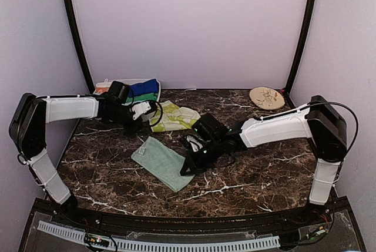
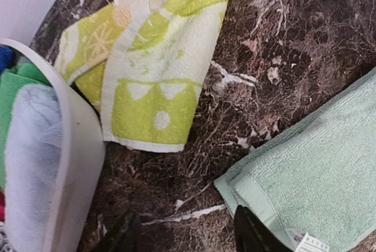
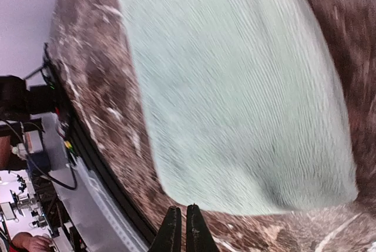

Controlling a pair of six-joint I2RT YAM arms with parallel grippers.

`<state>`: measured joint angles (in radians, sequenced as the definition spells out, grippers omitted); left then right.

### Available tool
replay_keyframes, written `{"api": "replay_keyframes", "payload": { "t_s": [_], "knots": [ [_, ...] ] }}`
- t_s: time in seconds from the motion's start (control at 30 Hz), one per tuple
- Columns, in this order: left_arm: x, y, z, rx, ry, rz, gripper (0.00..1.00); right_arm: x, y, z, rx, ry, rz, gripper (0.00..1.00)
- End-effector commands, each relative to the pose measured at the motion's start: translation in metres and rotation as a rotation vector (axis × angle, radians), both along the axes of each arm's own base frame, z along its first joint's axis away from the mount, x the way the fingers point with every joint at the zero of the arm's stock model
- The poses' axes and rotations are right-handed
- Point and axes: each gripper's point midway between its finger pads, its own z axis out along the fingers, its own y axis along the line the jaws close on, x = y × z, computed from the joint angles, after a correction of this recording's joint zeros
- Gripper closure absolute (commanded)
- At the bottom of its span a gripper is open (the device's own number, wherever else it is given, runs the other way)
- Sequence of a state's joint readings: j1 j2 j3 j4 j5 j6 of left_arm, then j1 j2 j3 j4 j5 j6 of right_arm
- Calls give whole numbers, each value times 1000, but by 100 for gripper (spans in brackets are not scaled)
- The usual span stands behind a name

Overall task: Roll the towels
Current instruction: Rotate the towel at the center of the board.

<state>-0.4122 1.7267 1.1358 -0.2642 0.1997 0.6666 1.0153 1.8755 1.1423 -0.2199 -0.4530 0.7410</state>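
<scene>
Lying flat: mint green towel [image 1: 161,163], middle of the table [image 1: 252,175], between both arms
Long axis: slanted, far left to near right
Right gripper [image 3: 181,231]: pinched together, empty, just off the near-right end
Left gripper [image 2: 185,237]: fingers apart, empty, just beside the far-left end
Nearer arm: both close; right judged better placed to begin the roll

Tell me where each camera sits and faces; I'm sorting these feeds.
Top external: above and behind, looking down on the table; left arm, right arm show.
Left wrist: looks down at the yellow-green towel and bin; left gripper open at bottom.
Right wrist: looks down toward the near edge; right gripper shut.
All three share the mint towel.
</scene>
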Motion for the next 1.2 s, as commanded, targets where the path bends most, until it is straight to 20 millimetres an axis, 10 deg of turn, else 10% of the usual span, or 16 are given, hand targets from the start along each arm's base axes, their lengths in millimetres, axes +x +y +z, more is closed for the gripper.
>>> {"api": "replay_keyframes", "payload": {
  "t_s": [0.0,0.23,0.47,0.87,1.17],
  "knots": [
    [-18,14,55,-33,-92,-4,38,49,34,68,146,-121,75,95],
    [-96,8,33,-102,96,-170,47,102,80,46,339,-31,152,99],
    [-123,2,-7,-72,177,-242,55,127,94,-13,345,31,88,100],
    [-65,-4,-47,52,91,-117,61,124,52,-27,252,-50,-126,100],
    [-27,-71,-43,26,-15,-219,62,60,30,-1,284,-63,-203,100]
  ]
}}
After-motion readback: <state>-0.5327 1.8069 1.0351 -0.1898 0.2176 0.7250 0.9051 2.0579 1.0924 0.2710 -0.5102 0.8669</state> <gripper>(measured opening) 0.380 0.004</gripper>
